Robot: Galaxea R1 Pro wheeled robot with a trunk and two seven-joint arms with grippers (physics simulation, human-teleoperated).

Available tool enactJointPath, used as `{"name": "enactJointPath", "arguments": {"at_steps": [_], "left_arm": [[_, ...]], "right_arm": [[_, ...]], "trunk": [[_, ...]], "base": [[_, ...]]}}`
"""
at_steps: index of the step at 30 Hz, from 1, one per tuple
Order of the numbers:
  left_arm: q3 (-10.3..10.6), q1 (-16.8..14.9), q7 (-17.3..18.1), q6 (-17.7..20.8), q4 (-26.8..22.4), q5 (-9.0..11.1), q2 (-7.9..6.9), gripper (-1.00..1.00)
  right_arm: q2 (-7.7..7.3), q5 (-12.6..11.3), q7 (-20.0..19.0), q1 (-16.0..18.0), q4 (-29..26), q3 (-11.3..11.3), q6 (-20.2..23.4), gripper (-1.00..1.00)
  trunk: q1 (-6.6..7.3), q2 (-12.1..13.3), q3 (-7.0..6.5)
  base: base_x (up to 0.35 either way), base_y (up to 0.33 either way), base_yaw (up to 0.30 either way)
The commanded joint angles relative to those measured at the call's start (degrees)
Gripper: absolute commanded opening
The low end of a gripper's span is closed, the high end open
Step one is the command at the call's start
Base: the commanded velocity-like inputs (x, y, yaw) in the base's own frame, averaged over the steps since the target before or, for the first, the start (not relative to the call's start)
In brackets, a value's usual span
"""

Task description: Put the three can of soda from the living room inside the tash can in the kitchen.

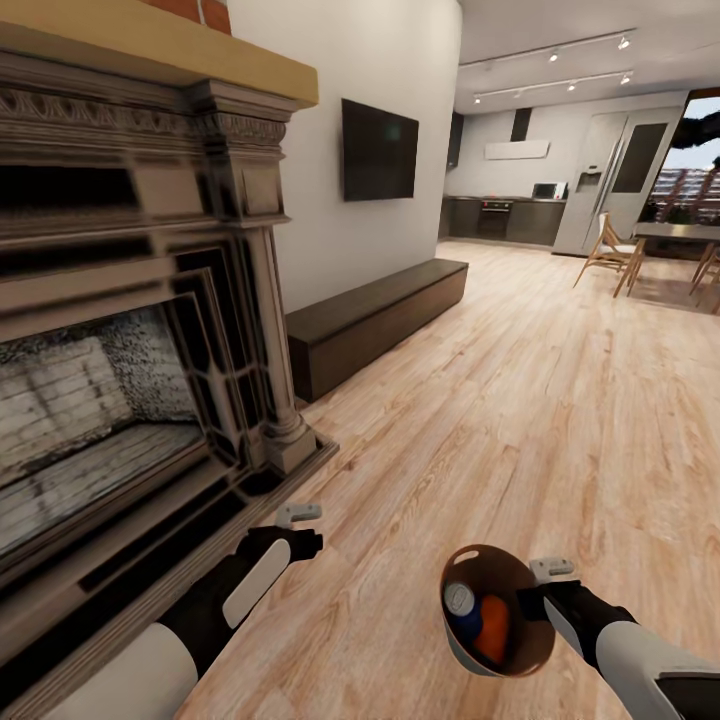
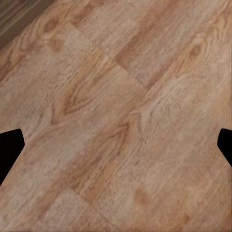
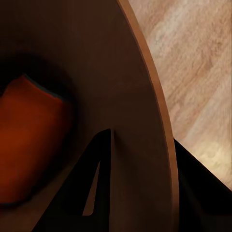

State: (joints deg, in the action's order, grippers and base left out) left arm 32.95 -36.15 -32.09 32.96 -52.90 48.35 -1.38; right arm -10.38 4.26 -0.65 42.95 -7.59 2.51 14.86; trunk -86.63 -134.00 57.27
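So the round brown-copper bin [image 1: 497,610] hangs off the right tool [image 1: 532,600], which is clamped on its rim, one finger [image 3: 96,193] inside the wall, the other outside. Inside it sit a dark blue soda can [image 1: 462,610] and a bright orange can [image 1: 492,630], on the far side from the tool. The left tool [image 1: 300,530] has its fingers spread wide, nothing in them, over the light wood floor [image 2: 116,116]. An ornate dark fireplace [image 1: 130,330] is close on the left tool's outer side.

The bin [image 1: 497,610] hides most of the blue can [image 1: 463,611] and orange can [image 1: 492,630]; any third cannot be made out. The fireplace [image 1: 130,330] runs off the edge.
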Motion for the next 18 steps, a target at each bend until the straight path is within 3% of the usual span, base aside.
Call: {"name": "enactJointPath", "arguments": {"at_steps": [1,18], "left_arm": [[0.00,0.00,0.01,-0.01,0.00,-0.01,0.01,1.00],[0.15,0.01,0.09,-0.01,0.00,-0.01,0.06,1.00]], "right_arm": [[0.01,-0.22,-0.31,0.03,-0.06,-0.32,-0.01,-1.00],[0.01,-0.21,-0.31,0.03,-0.06,-0.32,-0.01,-1.00]], "trunk": [[-0.22,-0.42,0.18],[-3.95,-7.24,3.23]], "base": [[0.000,0.000,0.000],[0.000,0.000,0.000]]}}
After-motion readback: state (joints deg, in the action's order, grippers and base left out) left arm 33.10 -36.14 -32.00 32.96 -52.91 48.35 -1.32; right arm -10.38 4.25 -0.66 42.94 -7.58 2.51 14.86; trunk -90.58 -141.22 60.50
